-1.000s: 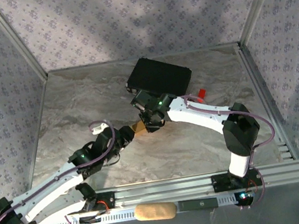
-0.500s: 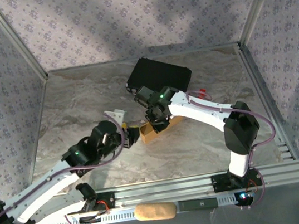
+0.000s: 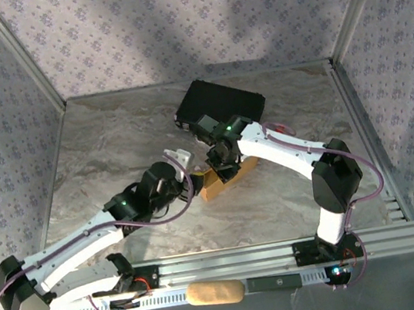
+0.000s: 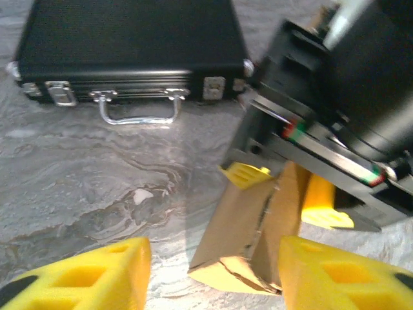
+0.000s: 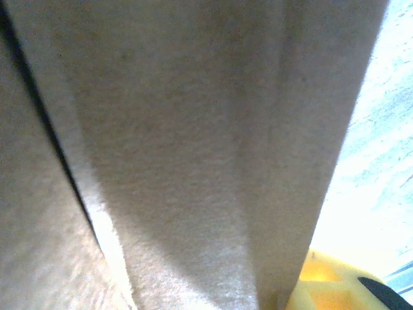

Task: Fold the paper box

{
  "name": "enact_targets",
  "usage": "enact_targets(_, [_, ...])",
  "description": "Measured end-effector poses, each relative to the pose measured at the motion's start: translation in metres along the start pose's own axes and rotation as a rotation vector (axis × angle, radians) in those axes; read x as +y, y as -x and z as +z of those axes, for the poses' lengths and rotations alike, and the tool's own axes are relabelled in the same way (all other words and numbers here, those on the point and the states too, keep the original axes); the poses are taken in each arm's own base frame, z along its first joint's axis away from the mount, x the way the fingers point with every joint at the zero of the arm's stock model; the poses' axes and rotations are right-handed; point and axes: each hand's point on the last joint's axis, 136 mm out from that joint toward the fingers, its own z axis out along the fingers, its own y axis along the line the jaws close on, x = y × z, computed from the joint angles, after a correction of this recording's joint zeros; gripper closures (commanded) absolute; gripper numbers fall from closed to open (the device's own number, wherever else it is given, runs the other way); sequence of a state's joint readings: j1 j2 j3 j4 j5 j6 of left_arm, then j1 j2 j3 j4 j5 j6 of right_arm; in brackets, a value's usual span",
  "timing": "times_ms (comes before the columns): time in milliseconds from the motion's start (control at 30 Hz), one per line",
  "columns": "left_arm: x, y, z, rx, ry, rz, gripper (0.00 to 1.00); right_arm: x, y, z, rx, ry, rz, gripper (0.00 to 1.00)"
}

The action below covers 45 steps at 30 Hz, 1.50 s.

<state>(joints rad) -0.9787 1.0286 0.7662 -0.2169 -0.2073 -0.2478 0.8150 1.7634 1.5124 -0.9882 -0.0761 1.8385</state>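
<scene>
**Box pinched by the right arm, left fingers spread around its near end**

At the near side, the left gripper (image 4: 213, 261) stood with its yellow fingers (image 4: 90, 274) wide apart, well above the marbled table (image 4: 97, 187). The near end of the box (image 4: 242, 226) lay between them. The right-hand finger was against or just beside the cardboard. The left-hand finger was well clear of it, with bare table in the gap. Nothing was clamped in that gripper.

The box was near the middle of the table, partly folded, its tan panels tilted and meeting in a ridge, held up off the surface.

Just beyond, the right gripper (image 4: 284, 190) came down on the box from the far right. It had a yellow finger on each side of the upper panels, closed narrow on the cardboard. In the right wrist view the tan sheet ran close past the lens, with one finger (image 5: 326, 287) at its lower edge.

Farthest off lay a black case (image 4: 129, 32), shut, its latches and handle turned toward the box and apart from it.
</scene>
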Motion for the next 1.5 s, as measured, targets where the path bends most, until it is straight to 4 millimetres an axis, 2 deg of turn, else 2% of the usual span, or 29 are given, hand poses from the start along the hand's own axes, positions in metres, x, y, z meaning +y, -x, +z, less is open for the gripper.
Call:
enact_targets(67, [-0.008,-0.004,0.003,0.010,-0.018,0.098,0.34,0.000,0.001,0.000,0.003,-0.001,-0.003,0.73])
enact_targets(167, [-0.017,-0.007,0.003,0.013,-0.032,0.238,0.31,0.001,0.001,0.001,0.010,-0.006,-0.013,0.73])
enact_targets(300, [-0.020,-0.009,0.004,0.002,-0.035,0.392,0.28,0.002,0.003,0.001,0.012,-0.008,-0.021,0.73])
enact_targets(533, [-0.025,-0.031,0.019,0.030,-0.022,0.627,0.22,0.006,0.005,0.001,0.017,-0.010,-0.027,0.74])
enact_targets(667, [-0.022,-0.033,0.028,0.024,0.017,0.694,0.19,0.007,0.006,0.001,0.018,-0.010,-0.030,0.74])
enact_targets(833, [-0.016,-0.025,0.027,-0.030,0.067,0.708,0.18,0.007,0.006,0.001,0.020,-0.008,-0.034,0.74])
enact_targets(1000, [-0.018,-0.021,0.027,-0.052,0.071,0.723,0.21,0.008,0.007,0.001,0.022,-0.006,-0.039,0.75])
enact_targets(1133, [-0.028,-0.028,0.034,-0.040,0.051,0.754,0.23,0.009,0.008,0.001,0.023,-0.003,-0.040,0.75])
enact_targets(1233, [-0.028,-0.035,0.042,-0.017,0.065,0.779,0.29,0.009,0.008,0.002,0.024,-0.004,-0.040,0.75])
enact_targets(1333, [-0.025,-0.033,0.045,-0.021,0.100,0.784,0.41,0.009,0.008,0.002,0.024,-0.003,-0.042,0.75])
enact_targets(1500, [-0.022,-0.030,0.047,-0.027,0.130,0.786,0.49,0.010,0.008,0.001,0.026,-0.002,-0.045,0.76])
